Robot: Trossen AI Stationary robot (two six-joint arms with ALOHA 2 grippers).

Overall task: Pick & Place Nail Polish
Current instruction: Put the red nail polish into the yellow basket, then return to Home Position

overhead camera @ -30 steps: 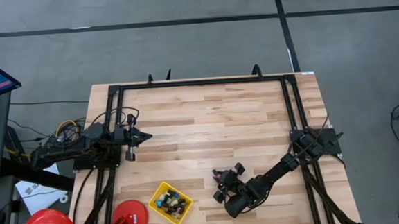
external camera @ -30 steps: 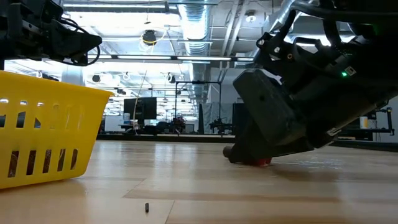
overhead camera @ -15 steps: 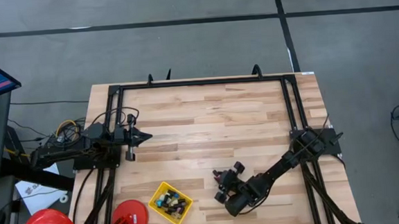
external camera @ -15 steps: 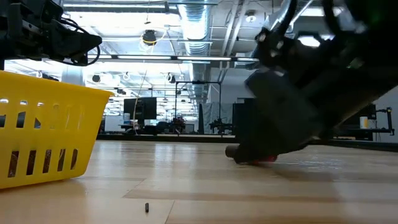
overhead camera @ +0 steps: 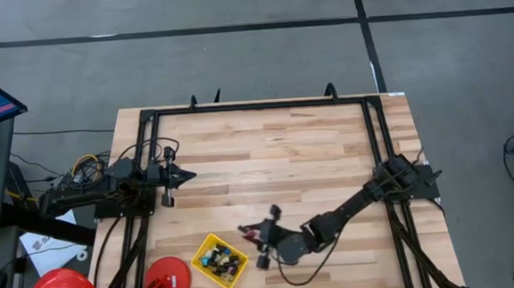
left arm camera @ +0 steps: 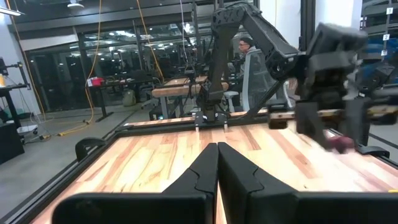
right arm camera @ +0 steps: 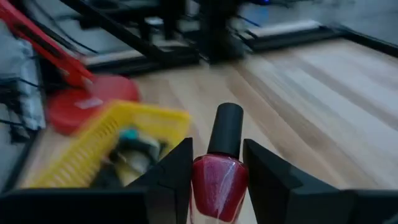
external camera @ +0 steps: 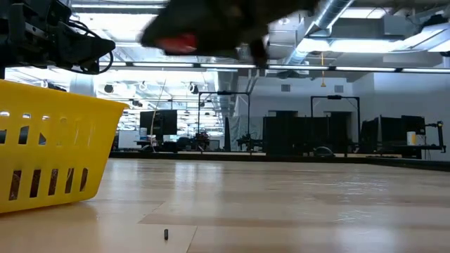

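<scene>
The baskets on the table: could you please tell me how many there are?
1: a yellow basket at the table's near edge, left of centre, holding nail polish bottles. None other shows.

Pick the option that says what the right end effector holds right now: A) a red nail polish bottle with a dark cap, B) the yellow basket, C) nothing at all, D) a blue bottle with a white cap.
A: the right wrist view shows the right end effector clamped on a red nail polish bottle with a dark cap, the yellow basket beyond it.

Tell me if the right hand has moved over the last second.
Yes. The right hand, gripping a red nail polish bottle, moved left toward the yellow plastic basket.
</scene>
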